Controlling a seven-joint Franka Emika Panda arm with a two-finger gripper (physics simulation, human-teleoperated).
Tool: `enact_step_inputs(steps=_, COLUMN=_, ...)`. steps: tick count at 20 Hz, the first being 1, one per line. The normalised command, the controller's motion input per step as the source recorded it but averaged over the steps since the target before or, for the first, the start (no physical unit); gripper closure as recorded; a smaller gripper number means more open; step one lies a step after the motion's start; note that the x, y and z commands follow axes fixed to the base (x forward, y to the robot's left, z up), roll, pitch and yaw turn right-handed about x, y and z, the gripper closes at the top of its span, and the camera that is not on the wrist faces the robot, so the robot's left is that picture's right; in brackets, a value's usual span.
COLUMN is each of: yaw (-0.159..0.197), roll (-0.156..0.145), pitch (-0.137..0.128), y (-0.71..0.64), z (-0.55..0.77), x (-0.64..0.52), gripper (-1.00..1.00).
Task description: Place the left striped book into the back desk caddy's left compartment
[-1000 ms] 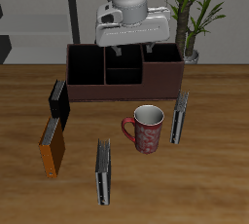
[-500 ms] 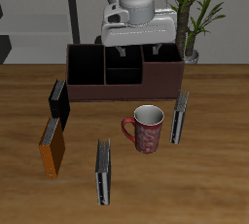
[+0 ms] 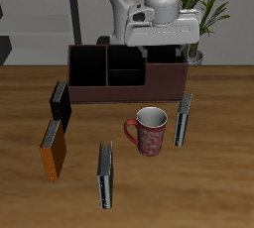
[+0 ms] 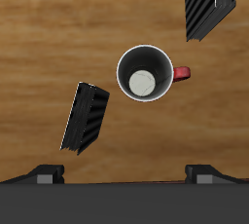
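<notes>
Now gripper high over caddy, fingers wide, holding nothing. Left striped book stands nearer table front, beside mug, long side pointing front-to-back.

red mug, orange-brown book, black book, potted plant.

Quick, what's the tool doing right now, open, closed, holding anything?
Tool: open and empty, up above the back desk caddy.
</notes>
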Motion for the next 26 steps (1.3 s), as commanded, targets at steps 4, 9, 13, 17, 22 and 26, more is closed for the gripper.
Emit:
enact_step_inputs(steps=4, yaw=-0.045, roll=-0.033, pitch=-0.046, y=0.34, z=-0.06, x=0.03, gripper=-1.0)
enact_step_inputs(steps=9, yaw=-0.062, roll=0.019, pitch=-0.002, y=0.25, z=-0.14, x=0.09, gripper=-1.0)
enact_step_inputs(steps=13, yaw=-0.039, roll=-0.005, pitch=-0.007, y=0.13, z=-0.12, x=0.09, gripper=-1.0)
enact_step_inputs(steps=17, yaw=-0.029, roll=0.012, pitch=0.002, y=0.16, z=-0.13, x=0.11, gripper=-1.0)
enact_step_inputs(steps=22, yaw=-0.029, roll=-0.016, pitch=-0.023, y=0.09, z=-0.13, x=0.11, gripper=-1.0)
enact_step_inputs(steps=26, yaw=-0.007, roll=0.005, pitch=-0.059, y=0.08, z=-0.23, x=0.05, gripper=-1.0)
